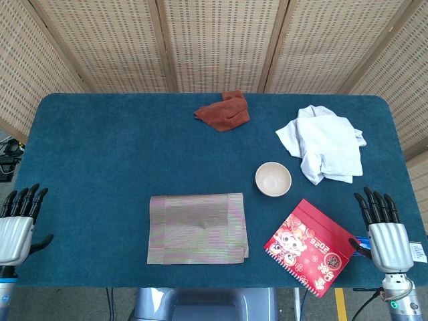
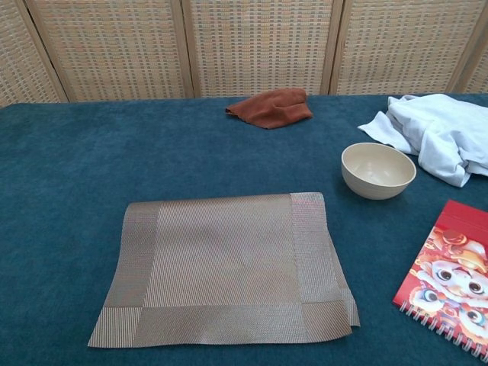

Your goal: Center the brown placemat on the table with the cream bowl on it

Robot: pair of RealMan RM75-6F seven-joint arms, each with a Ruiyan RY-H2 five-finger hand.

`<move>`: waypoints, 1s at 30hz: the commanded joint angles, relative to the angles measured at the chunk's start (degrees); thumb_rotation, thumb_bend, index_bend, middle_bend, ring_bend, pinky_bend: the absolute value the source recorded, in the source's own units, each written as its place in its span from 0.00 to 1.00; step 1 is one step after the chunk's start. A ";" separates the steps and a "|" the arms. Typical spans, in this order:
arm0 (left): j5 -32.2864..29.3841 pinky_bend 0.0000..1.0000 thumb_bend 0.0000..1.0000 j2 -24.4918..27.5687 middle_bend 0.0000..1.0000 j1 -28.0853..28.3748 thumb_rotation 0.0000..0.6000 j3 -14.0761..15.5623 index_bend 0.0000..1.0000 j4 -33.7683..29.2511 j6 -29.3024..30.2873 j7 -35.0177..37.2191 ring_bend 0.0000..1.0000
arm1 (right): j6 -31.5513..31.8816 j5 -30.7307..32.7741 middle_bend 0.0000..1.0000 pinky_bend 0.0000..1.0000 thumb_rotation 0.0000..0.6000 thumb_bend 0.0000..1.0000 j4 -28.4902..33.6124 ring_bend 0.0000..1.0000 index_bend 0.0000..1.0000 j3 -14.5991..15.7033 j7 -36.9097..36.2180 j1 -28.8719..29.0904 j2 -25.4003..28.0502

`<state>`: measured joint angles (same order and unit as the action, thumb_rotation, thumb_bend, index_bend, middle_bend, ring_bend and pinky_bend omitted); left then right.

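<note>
Brown placemat (image 1: 197,229) lies folded in half between both hands, nearer the left hand (image 1: 16,227); cream bowl (image 1: 273,178) sits off it, toward the right hand (image 1: 383,233). Both hands hover empty, fingers spread.

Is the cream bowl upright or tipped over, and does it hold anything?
Upright and empty: the cream bowl stands on its base on the table, rim level, its bare inside showing from above.

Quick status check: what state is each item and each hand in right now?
brown placemat: folded in half, nothing on it
cream bowl: upright, empty, on the table beside the placemat
left hand: empty, fingers apart
right hand: empty, fingers apart
red notebook: closed
</note>
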<state>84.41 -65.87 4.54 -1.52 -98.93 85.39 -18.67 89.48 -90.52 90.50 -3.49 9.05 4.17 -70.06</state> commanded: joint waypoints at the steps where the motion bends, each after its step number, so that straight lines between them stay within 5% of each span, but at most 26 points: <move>1: 0.00 0.00 0.15 -0.02 0.00 0.06 1.00 0.01 0.00 0.11 -0.11 0.17 0.00 | 0.15 -0.11 0.00 0.00 1.00 0.15 -0.11 0.00 0.03 -0.06 0.02 0.01 -0.13; 12: 5.82 0.00 0.16 -0.85 0.00 0.86 1.00 2.27 0.00 1.65 -0.68 2.84 0.00 | 1.05 -1.15 0.00 0.00 1.00 0.15 -0.42 0.00 0.03 0.04 -0.50 -0.14 -0.52; 19: 12.39 0.00 0.18 -3.52 0.00 2.21 1.00 5.35 0.14 3.84 -2.53 3.34 0.00 | 0.87 -1.07 0.00 0.00 1.00 0.15 -0.74 0.00 0.04 0.00 -0.46 -0.08 -0.77; 30: 18.28 0.00 0.20 -11.46 0.00 3.41 1.00 8.84 0.10 10.65 -5.78 1.31 0.00 | 0.96 -1.13 0.00 0.00 1.00 0.15 -1.04 0.00 0.04 -0.14 -1.16 -0.01 -0.89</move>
<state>101.98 -76.09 7.77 6.73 -89.30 80.22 -16.48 90.39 -91.65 89.46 -3.61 7.93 4.16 -70.96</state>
